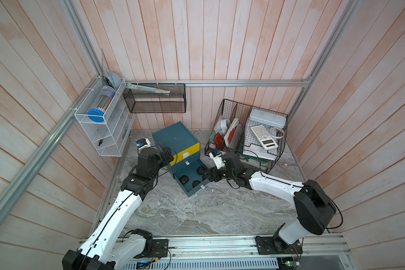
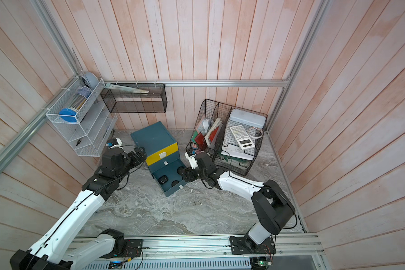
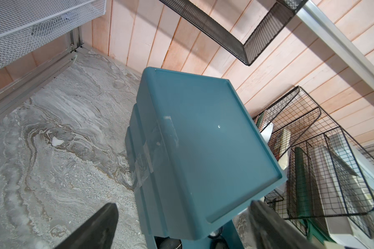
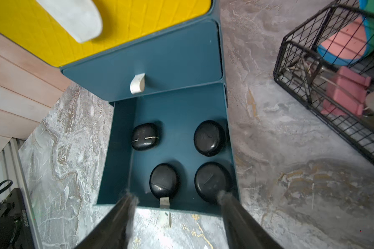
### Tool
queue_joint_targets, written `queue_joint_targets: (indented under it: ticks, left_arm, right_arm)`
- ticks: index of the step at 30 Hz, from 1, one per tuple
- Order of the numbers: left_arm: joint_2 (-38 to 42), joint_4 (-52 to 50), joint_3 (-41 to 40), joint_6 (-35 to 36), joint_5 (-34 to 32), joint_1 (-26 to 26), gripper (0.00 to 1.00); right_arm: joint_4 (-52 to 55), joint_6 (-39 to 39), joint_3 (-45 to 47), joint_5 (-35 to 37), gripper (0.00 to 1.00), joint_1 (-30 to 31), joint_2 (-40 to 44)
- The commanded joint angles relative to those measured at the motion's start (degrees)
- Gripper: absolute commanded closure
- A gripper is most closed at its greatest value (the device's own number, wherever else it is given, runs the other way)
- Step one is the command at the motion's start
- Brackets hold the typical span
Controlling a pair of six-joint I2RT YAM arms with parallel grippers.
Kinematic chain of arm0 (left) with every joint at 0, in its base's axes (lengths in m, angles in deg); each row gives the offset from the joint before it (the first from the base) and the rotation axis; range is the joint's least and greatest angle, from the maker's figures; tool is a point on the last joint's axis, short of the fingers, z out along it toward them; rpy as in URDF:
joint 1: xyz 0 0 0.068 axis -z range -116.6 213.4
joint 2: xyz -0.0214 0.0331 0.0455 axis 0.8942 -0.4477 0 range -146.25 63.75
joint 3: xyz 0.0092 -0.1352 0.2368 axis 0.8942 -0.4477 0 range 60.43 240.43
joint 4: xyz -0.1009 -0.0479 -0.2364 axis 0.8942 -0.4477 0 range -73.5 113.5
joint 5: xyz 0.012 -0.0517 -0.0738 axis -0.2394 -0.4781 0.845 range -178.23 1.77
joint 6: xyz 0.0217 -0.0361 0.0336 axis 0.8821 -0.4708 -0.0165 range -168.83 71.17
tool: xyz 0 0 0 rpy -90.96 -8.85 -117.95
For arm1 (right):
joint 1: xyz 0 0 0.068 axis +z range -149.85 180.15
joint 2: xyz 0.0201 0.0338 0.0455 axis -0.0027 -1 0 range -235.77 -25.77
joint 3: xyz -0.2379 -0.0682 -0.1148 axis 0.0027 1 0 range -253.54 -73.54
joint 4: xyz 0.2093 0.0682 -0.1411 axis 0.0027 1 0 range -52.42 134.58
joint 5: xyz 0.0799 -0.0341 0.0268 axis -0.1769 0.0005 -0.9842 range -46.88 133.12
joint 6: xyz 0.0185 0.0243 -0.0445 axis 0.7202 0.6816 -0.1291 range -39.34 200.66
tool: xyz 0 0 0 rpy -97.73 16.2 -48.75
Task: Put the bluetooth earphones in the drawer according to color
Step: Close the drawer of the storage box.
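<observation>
Grey marbled tabletop [image 1: 208, 210], walled by pale plank panels [image 1: 197, 46]. Right gripper [image 4: 176, 194] stands part-spread and empty over the front wall of the pulled-out bottom drawer [image 4: 177, 107], where four glossy black pebble-shaped earphone cases [image 4: 209, 138] lie. Left gripper [image 3: 183, 205], spread wide, holds nothing beside the smooth teal plastic chest [image 1: 175, 138]. Both arms reach forward with bent elbows.

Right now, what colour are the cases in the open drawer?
Black, all four cases in the drawer. The right wrist view shows them best.
</observation>
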Motion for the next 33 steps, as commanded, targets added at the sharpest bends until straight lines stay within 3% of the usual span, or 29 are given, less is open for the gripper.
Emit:
queue_joint_targets:
  ticks: [1,8,14,22,33]
  left_arm:
    - [-3.4,-1.7,3.3,-0.5,7.6,-4.1,0.00]
    - [-12.2,-4.6,10.7,0.0,12.2,-7.8,0.00]
    - [-18.3,-4.3,12.2,0.5,12.0,-7.9,0.00]
    - [-22.7,-0.4,9.0,0.1,12.5,-8.0,0.00]
    - [-23.8,1.9,5.5,0.2,14.5,-7.9,0.00]
  right_arm:
    - [0.0,0.7,2.3,-3.1,0.32,0.3,1.2]
    - [-0.6,1.0,7.3,-4.5,0.40,4.1,3.2]
    - [-3.2,4.2,7.8,-2.5,0.57,6.9,-0.7]
    - [-5.6,8.1,4.2,0.5,0.59,6.5,-5.8]
    - [-19.4,15.9,0.4,-7.6,0.70,2.4,-13.0]
